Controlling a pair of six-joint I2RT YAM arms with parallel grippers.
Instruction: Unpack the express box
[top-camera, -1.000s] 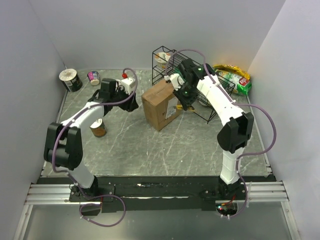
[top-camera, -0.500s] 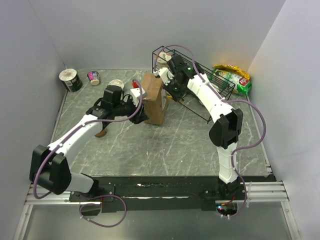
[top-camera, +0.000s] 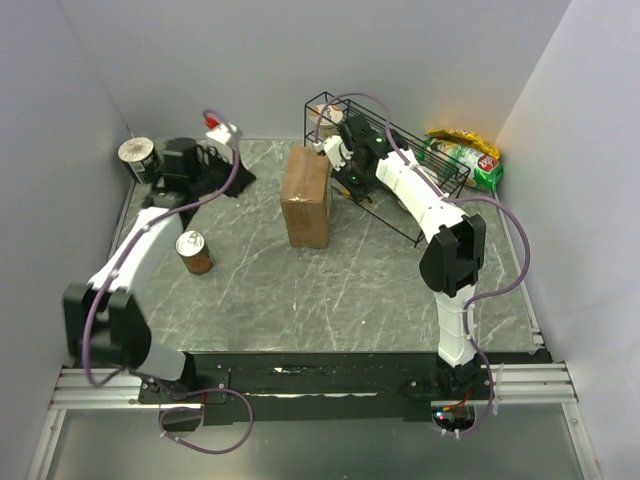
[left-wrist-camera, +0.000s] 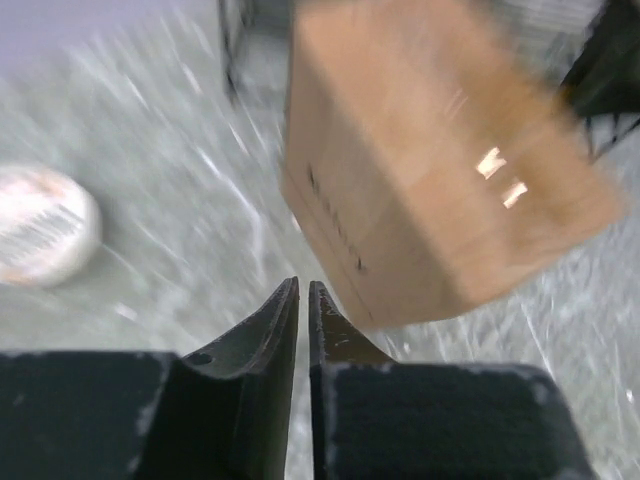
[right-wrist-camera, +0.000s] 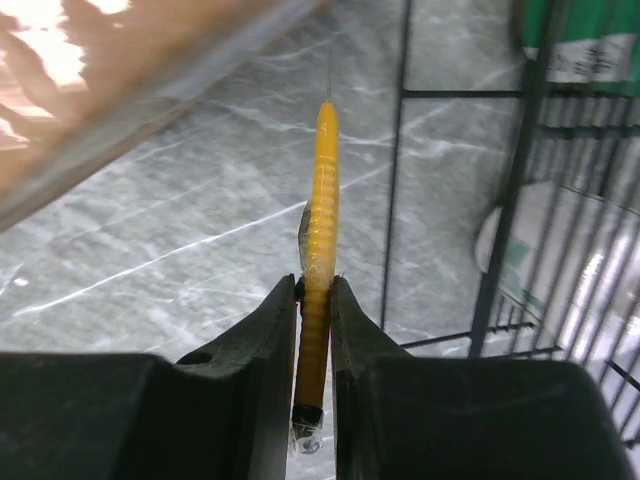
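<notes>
**left arm swung clear, box standing alone**

since half a second ago your left arm has pulled away from the express box (top-camera: 308, 195) to the far left corner of the table (top-camera: 330, 290). the box is no longer tipped between the two arms. it now stands upright on its own at the middle back, just beside the wire basket (top-camera: 445, 172).

the left arm lies stretched along the left edge, its wrist aimed back at the box and well apart from it. the left gripper (left-wrist-camera: 303, 290) has its fingers pressed almost together, only a slit between them and nothing in it.

your right arm bends high at the elbow and reaches down between box and basket. the right gripper (right-wrist-camera: 316, 285) pinches a yellow cutter (right-wrist-camera: 320, 190) by its lower body, tip pointing away over the table. you cannot tell whether the tip touches the box.
</notes>
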